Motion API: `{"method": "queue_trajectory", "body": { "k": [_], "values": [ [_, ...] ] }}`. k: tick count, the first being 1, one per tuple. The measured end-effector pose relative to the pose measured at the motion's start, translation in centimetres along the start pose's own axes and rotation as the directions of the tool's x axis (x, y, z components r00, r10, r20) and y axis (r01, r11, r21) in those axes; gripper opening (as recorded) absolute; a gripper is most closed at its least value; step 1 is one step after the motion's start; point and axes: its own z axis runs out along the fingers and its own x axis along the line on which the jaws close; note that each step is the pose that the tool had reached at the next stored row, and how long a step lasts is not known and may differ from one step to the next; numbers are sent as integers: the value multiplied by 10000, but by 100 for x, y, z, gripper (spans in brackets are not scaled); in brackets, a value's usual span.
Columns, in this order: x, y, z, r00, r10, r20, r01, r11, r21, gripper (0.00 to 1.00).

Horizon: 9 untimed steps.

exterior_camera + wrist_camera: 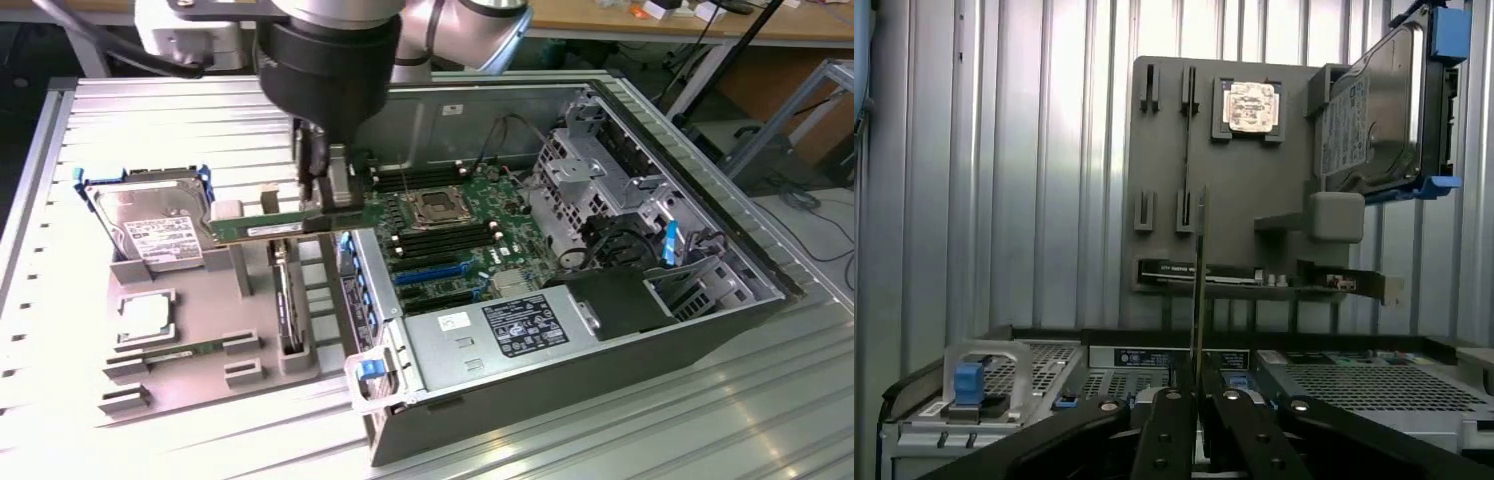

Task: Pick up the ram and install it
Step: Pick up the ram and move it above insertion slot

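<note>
Gripper (1199, 392) around ram (274, 228), lengthwise horizontal

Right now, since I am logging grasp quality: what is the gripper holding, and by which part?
The gripper holds the ram, clamped across its two flat faces near the end toward the open computer case.

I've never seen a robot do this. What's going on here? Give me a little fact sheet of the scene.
Setting: open computer case next to a grey holder on a ribbed metal table
Held item: ram, a thin green stick, lifted and level
Gripper: gripper shut on the end of the ram nearer the case
Position: above the holder, at the case's edge
On holder: hard drive, processor chip, second green stick
Inside case: motherboard; the ram is not yet seated there
</note>
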Motion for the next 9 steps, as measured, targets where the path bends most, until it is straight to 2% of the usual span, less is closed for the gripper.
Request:
{"method": "queue_trajectory", "body": {
  "k": [4, 6, 9],
  "values": [
    [1, -193, -33, 10000, 0, 0, 0, 10000, -1, 14],
    [3, -335, -52, 10000, 1, 2, -1, 10000, -3, 14],
    [6, -467, -68, 10000, 0, 7, 0, 10000, -6, 14]
  ]
}}
